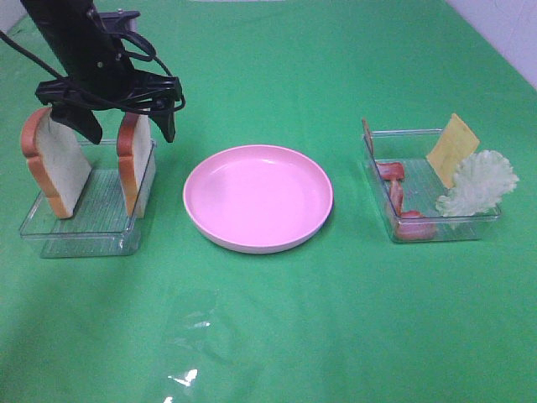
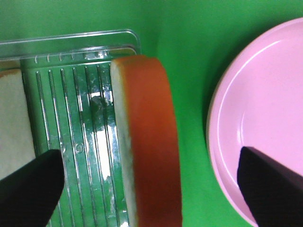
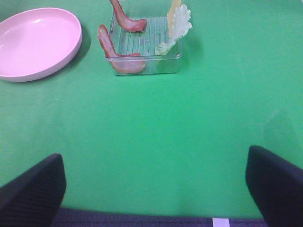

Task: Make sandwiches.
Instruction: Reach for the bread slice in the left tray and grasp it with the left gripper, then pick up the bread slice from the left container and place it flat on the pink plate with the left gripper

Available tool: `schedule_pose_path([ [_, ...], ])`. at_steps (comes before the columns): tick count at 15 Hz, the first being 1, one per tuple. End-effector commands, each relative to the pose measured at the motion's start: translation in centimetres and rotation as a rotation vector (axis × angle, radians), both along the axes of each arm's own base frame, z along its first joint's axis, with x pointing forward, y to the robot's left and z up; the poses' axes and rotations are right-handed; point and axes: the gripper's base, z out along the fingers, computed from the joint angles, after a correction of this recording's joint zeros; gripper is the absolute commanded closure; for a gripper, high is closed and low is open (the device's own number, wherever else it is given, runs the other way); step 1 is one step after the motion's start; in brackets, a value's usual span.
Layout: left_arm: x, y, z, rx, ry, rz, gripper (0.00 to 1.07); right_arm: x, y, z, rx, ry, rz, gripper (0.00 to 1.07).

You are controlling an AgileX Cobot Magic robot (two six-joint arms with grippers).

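From my console I see the left gripper hanging over the left clear tray. Its jaws are spread wide on either side of the right-hand bread slice and grip nothing. In its wrist view one dark finger sits above the ribbed tray floor between the two slices, and the other is over the rim of the pink plate. The slice's orange-brown crust fills the gap between them, and I cannot tell whether either finger touches it. The second bread slice stands at the tray's outer end, tilted away from its partner (both are on edge, not flat). The plate lies in the middle of the green cloth, between the two trays.

The right tray holds the fillings. The bacon strips curl along its plate-side wall, and a cheese square is propped up at the back. A pale lettuce leaf leans at the outer end, just beside the cheese.

The right gripper shows only in its own wrist view. Its fingers are far apart and empty, over cloth well short of that tray.
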Motion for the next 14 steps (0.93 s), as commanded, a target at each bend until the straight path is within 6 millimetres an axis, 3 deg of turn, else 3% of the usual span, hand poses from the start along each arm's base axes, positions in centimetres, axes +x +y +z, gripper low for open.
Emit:
schedule_pose_path([
  [1, 0.4, -0.3, -1.2, 0.009, 0.016, -0.007, 0.21, -0.4, 0.0, 0.0, -0.002, -0.037, 0.004, 0.09],
  [3, 0.5, -0.1, -1.4, 0.030, 0.012, -0.014, 0.36, -0.4, 0.0, 0.0, -0.002, -0.037, 0.004, 0.09],
  [4, 0.5, 0.2, -1.4, 0.069, 0.002, -0.023, 0.53, -0.4, 0.0, 0.0, -0.002, -0.037, 0.004, 0.09],
  [8, 0.7, 0.2, -1.4, 0.069, -0.013, -0.019, 0.83, -0.4, 0.0, 0.0, -0.002, -0.037, 0.004, 0.09],
  [10, 0.8, 0.1, -1.4, 0.066, -0.021, -0.018, 0.90, -0.4, 0.0, 0.0, -0.002, -0.037, 0.004, 0.09],
  [14, 0.3, 0.3, -0.4, 0.071, -0.005, -0.019, 0.90, -0.4, 0.0, 0.0, -0.002, -0.037, 0.004, 0.09],
])
